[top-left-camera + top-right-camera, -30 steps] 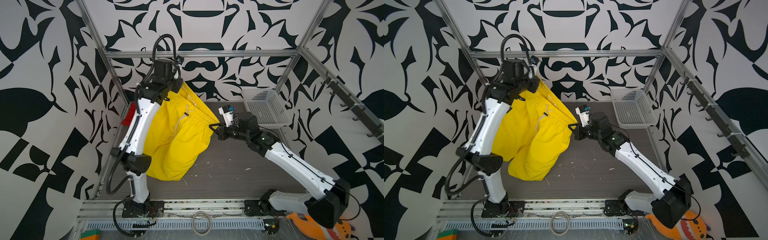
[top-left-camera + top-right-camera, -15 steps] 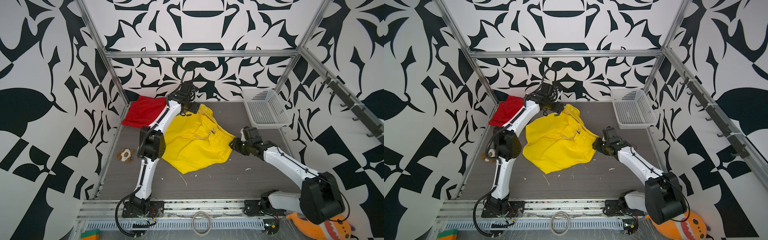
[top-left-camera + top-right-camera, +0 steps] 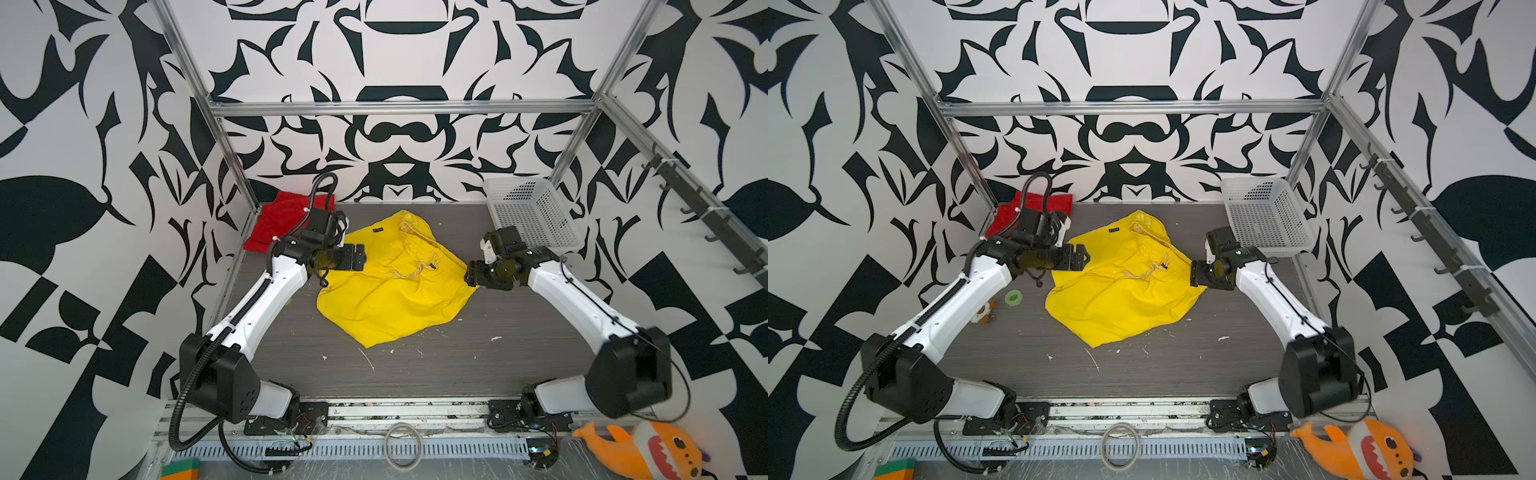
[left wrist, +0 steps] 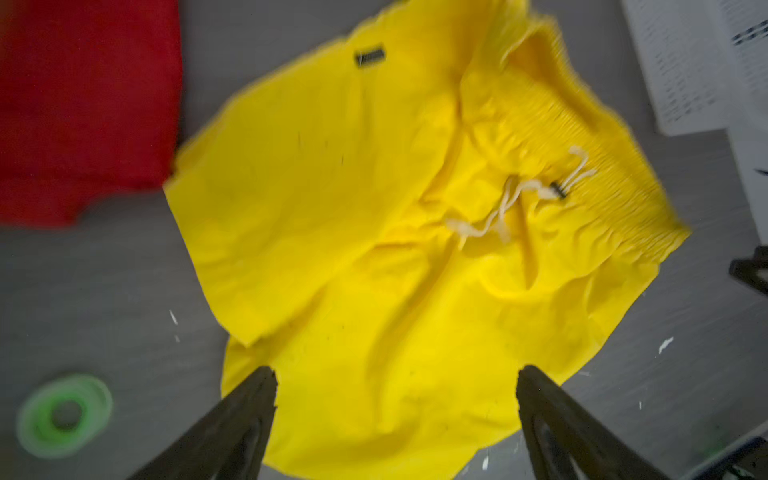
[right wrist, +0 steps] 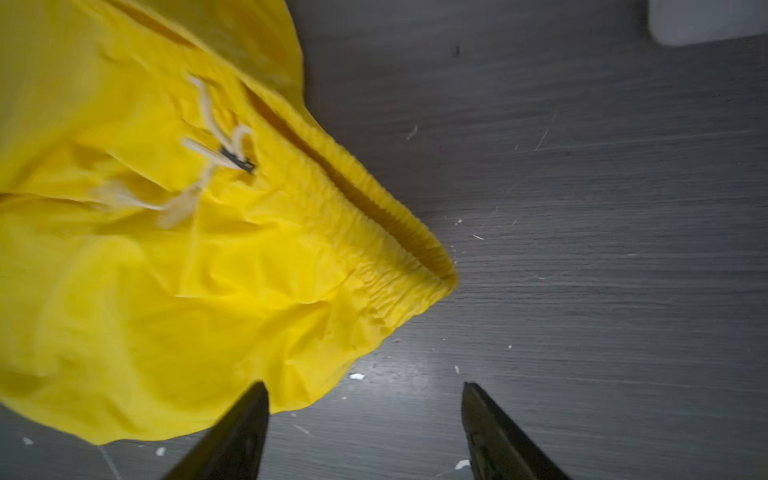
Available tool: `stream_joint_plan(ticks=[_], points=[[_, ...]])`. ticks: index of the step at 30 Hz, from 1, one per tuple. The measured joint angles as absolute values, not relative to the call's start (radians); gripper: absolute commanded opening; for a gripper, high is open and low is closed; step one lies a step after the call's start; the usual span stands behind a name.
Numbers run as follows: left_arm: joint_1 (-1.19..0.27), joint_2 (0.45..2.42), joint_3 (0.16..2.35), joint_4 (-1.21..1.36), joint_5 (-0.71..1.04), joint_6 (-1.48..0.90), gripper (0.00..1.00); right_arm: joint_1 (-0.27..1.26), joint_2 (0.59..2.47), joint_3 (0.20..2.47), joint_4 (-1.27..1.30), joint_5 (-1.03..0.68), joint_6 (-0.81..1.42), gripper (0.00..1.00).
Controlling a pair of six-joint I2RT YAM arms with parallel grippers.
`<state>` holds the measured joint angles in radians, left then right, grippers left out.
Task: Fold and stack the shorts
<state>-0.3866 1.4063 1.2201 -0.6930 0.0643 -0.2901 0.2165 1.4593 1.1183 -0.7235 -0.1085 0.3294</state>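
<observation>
So the grey tabletop (image 3: 415, 374) has yellow shorts (image 3: 386, 299) crumpled in the middle, red shorts (image 3: 282, 220) folded flat far-left and a white basket (image 3: 536, 212) far-right. Left claw (image 3: 360, 257) is spread over the yellow pair's left edge. Right claw (image 3: 470, 274) is spread just beside the waistband corner. Green tape ring (image 3: 1013, 296) sits by the left arm.

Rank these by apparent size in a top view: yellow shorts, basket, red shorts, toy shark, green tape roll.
1. yellow shorts
2. basket
3. red shorts and toy shark: too close to rank. The left arm hides part of the shorts, and the frame edge cuts off the nearer shark.
4. green tape roll
</observation>
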Motion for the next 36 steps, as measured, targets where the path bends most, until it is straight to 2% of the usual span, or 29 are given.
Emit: stream_joint_plan(ticks=[4,8,13,18,21,23,26,28,30,36], points=[[-0.374,1.333,0.991,-0.659,0.087,-0.441,0.98,0.134,1.588,1.117,-0.670,-0.174,0.287,0.80],[-0.355,1.194,0.833,-0.595,0.096,-0.593,0.99,0.090,1.638,1.111,-0.590,-0.228,0.267,0.80],[-0.310,1.074,0.685,-0.492,0.098,-0.765,0.99,0.047,1.706,1.090,-0.466,-0.355,0.277,0.74],[-0.248,1.046,0.562,-0.414,0.120,-0.892,0.97,0.038,1.795,1.090,-0.425,-0.391,0.286,0.72],[-0.231,1.056,0.525,-0.377,0.137,-0.939,0.95,0.038,1.796,1.089,-0.425,-0.380,0.285,0.73],[-0.229,1.075,0.514,-0.343,0.149,-0.962,0.92,0.038,1.792,1.087,-0.428,-0.367,0.284,0.70],[-0.228,1.122,0.506,-0.276,0.163,-0.988,0.86,0.038,1.784,1.071,-0.432,-0.356,0.278,0.61],[-0.228,1.161,0.506,-0.237,0.174,-0.999,0.71,0.038,1.777,1.054,-0.428,-0.356,0.272,0.59],[-0.228,1.198,0.506,-0.200,0.182,-1.004,0.58,0.036,1.766,1.036,-0.425,-0.360,0.271,0.52],[-0.227,1.266,0.544,-0.189,0.181,-0.979,0.20,0.036,1.732,0.971,-0.423,-0.367,0.276,0.12]])
